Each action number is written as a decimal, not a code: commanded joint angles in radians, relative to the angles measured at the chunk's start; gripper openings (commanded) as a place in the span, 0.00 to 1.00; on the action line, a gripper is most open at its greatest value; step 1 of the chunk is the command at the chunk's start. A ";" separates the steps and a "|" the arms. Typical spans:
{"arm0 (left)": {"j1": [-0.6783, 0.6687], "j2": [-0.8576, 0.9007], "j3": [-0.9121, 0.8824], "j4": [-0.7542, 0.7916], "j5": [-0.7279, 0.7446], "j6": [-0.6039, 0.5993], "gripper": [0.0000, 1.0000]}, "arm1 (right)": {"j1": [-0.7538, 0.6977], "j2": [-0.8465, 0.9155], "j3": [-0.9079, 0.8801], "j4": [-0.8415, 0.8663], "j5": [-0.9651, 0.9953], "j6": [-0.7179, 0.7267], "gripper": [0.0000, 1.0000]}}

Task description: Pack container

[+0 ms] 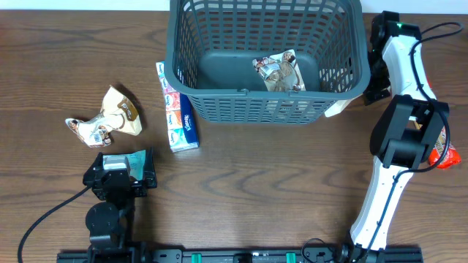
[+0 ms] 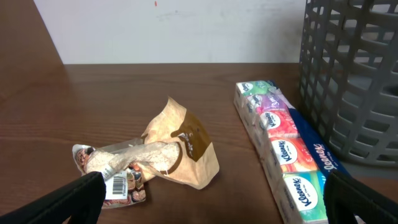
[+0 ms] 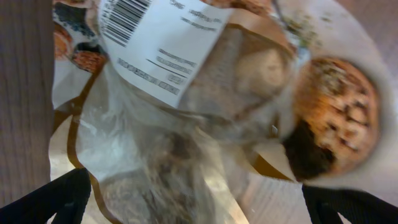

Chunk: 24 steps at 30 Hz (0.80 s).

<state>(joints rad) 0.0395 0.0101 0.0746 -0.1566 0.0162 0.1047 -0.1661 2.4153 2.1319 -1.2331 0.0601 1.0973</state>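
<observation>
- Grey lattice plastic basket (image 1: 256, 108), far centre of the table, held one crinkled printed snack packet (image 1: 279, 73).
- My right gripper (image 3: 202, 199), jaws apart, hung over a clear barcoded packet (image 3: 205, 93); a mid-body pinch seemed best.
- My left gripper (image 2: 214, 199), likewise spread, faced a crumpled tan packet (image 2: 180, 149).

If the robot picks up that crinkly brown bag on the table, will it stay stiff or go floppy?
Probably floppy: the brown bag is already crumpled and twisted in the middle, so it would likely sag where it isn't pinched. It looks like thin wrapper, so probably light. It lies slumped on the table, so rolling seems unlikely.
</observation>
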 commanded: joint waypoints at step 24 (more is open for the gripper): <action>0.005 -0.007 -0.027 -0.010 0.002 -0.005 0.99 | 0.033 0.013 -0.234 0.197 0.011 -0.079 0.20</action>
<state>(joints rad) 0.0395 0.0101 0.0746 -0.1562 0.0162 0.1047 -0.1387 2.3886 1.9404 -1.0393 0.0792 1.0328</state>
